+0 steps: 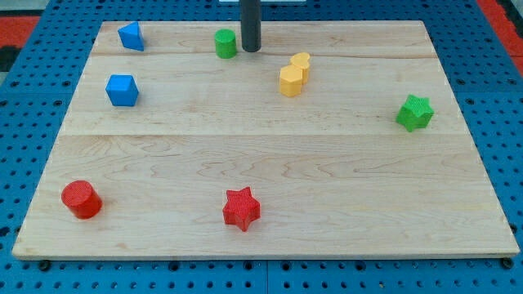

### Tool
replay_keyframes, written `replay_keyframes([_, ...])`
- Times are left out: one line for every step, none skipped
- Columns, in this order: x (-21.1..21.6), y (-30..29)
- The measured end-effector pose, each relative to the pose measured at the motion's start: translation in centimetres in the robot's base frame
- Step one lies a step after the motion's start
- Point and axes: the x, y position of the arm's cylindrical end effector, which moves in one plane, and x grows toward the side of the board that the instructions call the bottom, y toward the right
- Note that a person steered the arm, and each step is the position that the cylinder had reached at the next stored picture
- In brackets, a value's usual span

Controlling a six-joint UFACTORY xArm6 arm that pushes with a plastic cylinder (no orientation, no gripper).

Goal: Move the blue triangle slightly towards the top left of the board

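Near the board's top-left corner sits your blue triangle [131,36], its pointing unclear.
At its 3 o'clock stand the green cylinder [225,43] and my tip [250,49], which carries no jaws.

Upright dark rod, entering from the view's top, with my tip [250,50] planted just right of the green cylinder [225,43], apparently not touching.

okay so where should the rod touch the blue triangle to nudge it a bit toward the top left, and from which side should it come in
Nothing can grip here, so push: set my tip against the lower-right face of the blue triangle, coming from the view's bottom right. It sits near the board's top-left corner, with the blue cube below it, so a short centred push seems safest.
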Motion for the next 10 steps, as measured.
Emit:
replay_keyframes([-0.3,1.6])
replay_keyframes([-3.6,2.6])
replay_keyframes([-2.4,0.7])
replay_keyframes([1.4,-0.7])
replay_keyframes([0.5,-1.2])
replay_keyframes([-2.3,-1.4])
replay_keyframes([-5.5,-7.7])
replay_keyframes([-6.3,-13.8])
replay_keyframes([-4.5,-17.0])
replay_keyframes([-4.1,-19.3])
